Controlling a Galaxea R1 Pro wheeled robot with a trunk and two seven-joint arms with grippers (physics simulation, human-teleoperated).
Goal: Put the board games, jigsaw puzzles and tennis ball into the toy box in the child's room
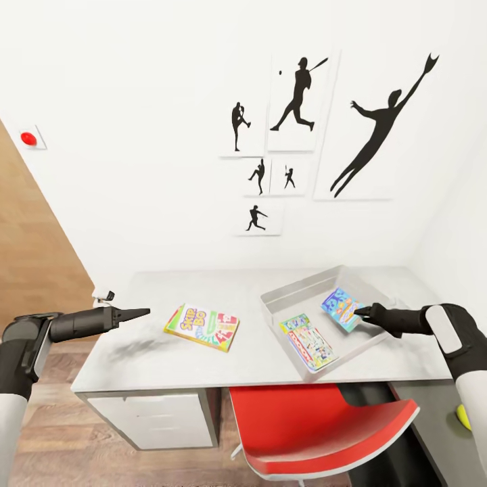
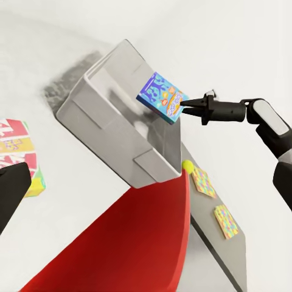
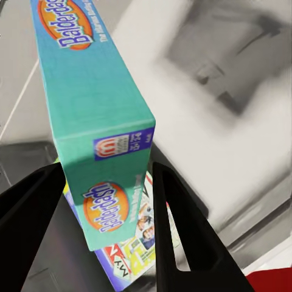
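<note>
- The right gripper pinched a blue board game above the toy box, near the table's right edge.
- The left gripper hovered with fingers spread wide open beside the yellow-green-red game.
- The tennis ball was cut off by the right arm.

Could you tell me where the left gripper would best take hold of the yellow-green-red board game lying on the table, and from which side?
Probably by the thin edge nearest the left gripper. The yellow-green-red board game lies flat on the table, clear of the toy box, so a low sideways approach from the robot's left, with one finger slid under and one over, suits its slim profile.
</note>
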